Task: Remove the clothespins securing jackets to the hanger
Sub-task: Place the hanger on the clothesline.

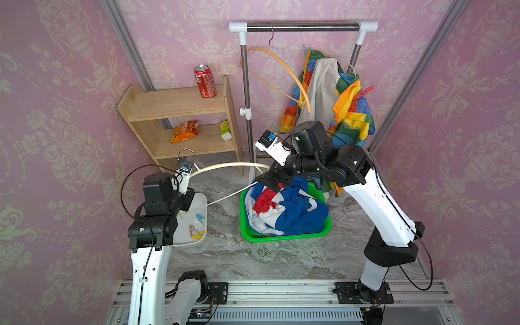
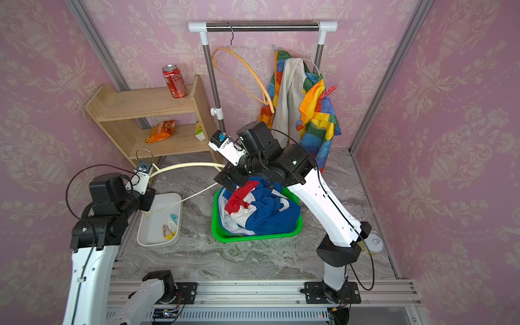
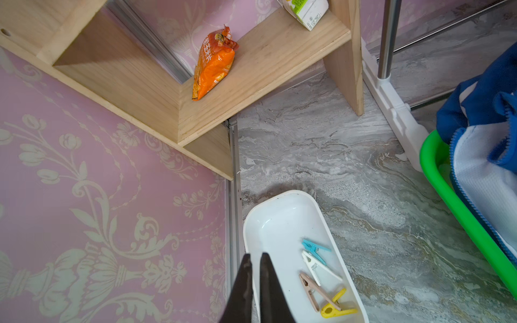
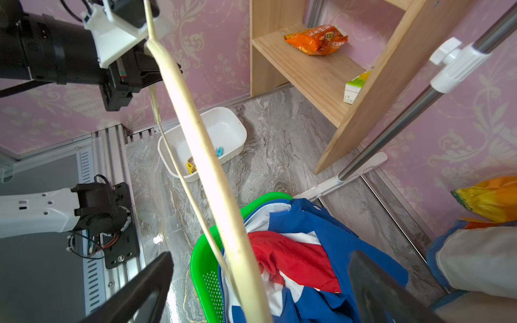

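My left gripper (image 3: 256, 256) is clamped on the cream hanger (image 1: 230, 164); my right gripper (image 4: 260, 256) hangs, jaws wide apart, over the blue-red-white jacket (image 1: 292, 209) in the green basket (image 1: 281, 237). I should close my right gripper on the cream hanger, then open my left to hand it over. Marbled tabletop (image 1: 253, 259); pink walls (image 1: 56, 112) crowd close.

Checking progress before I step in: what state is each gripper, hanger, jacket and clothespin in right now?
left gripper: shut on the cream hanger
right gripper: open, jaws either side of it
cream hanger: off the rail, bare
blue-red-white jacket: crumpled in the green basket
rainbow jacket: hanging, red clothespin clipped on
orange hanger: on the rail, bare
four clothespins: loose in the white tray
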